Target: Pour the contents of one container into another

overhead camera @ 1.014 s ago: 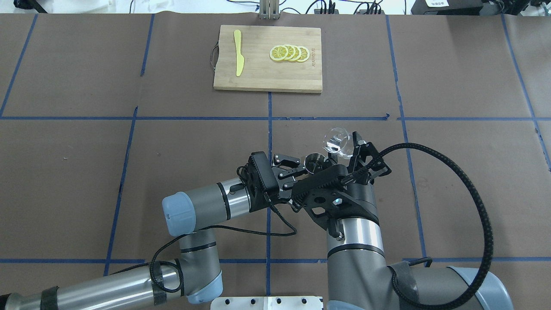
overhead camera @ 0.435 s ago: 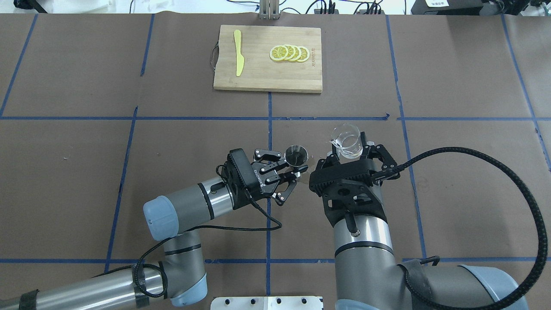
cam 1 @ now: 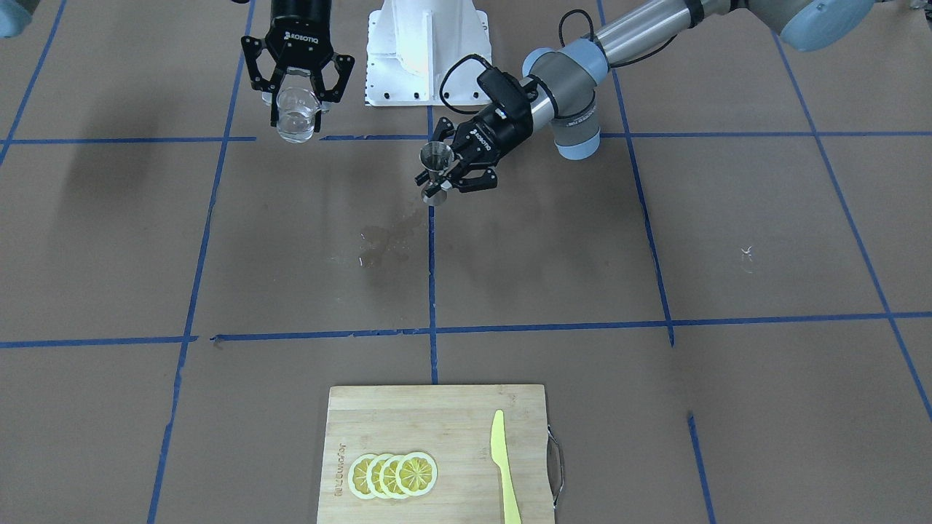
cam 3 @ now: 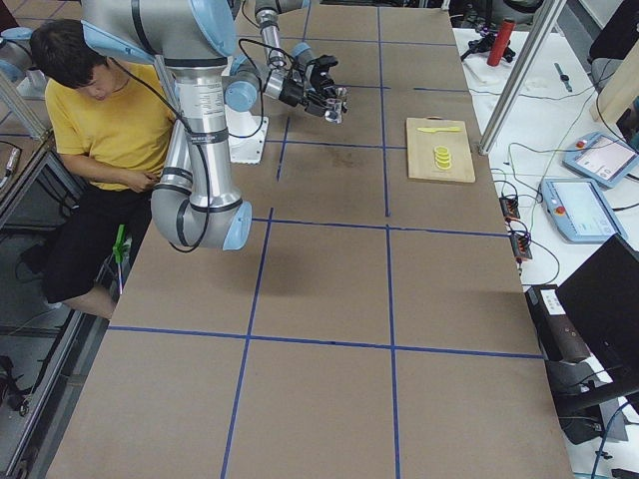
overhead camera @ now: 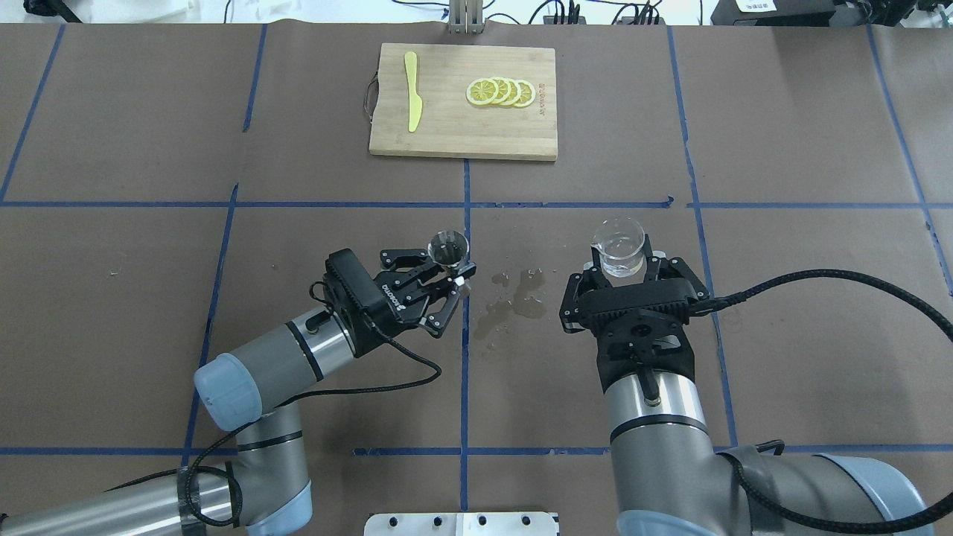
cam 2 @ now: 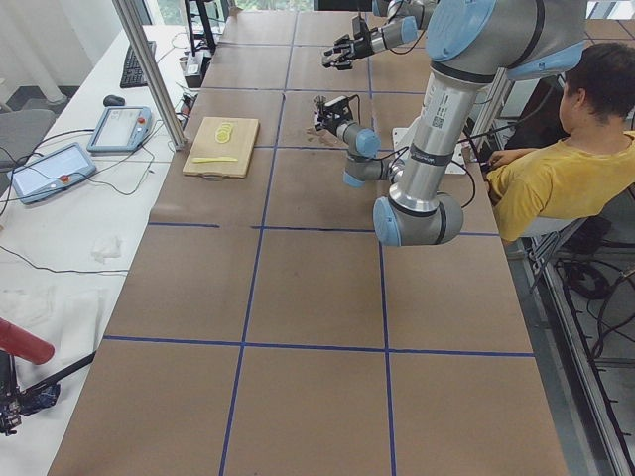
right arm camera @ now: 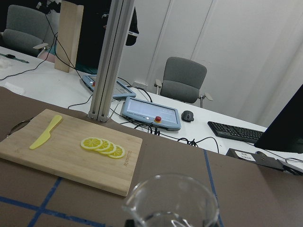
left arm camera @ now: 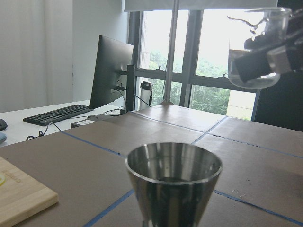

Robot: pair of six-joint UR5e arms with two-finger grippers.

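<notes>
Read on the overhead view as a dial with 12 o'clock away from the robot, the glass cup (overhead camera: 619, 253) is short, round and clear. It stands upright with its pouring lip turned toward 9 o'clock, and the right claw (overhead camera: 622, 266) is clenched on its sides, holding it above the table (overhead camera: 112, 298) at about 3 o'clock of the table's middle. It is still roughly half full of clear liquid. The jigger (overhead camera: 449, 249) is polished steel, two cones meeting at a narrow waist. It is upright with its wide mouth up and is pinched at the waist by the left claw (overhead camera: 456, 277), at about 9 o'clock of the cup and well apart from it. The left wrist view shows its shiny rim, with the cup higher up at 2 o'clock. A wet patch (overhead camera: 514, 294) lies on the table between the two claws. At 12 o'clock a cutting board (overhead camera: 463, 141) carries lemon slices (overhead camera: 500, 92) and a yellow knife (overhead camera: 412, 89). A second ago the cup was tipped over the jigger, with the claws nearly touching. By 0.4 s ago it was upright again. Since then the left arm has drawn the jigger toward 9 o'clock and the right arm has carried the cup toward 3 o'clock. Both grips are unchanged.
</notes>
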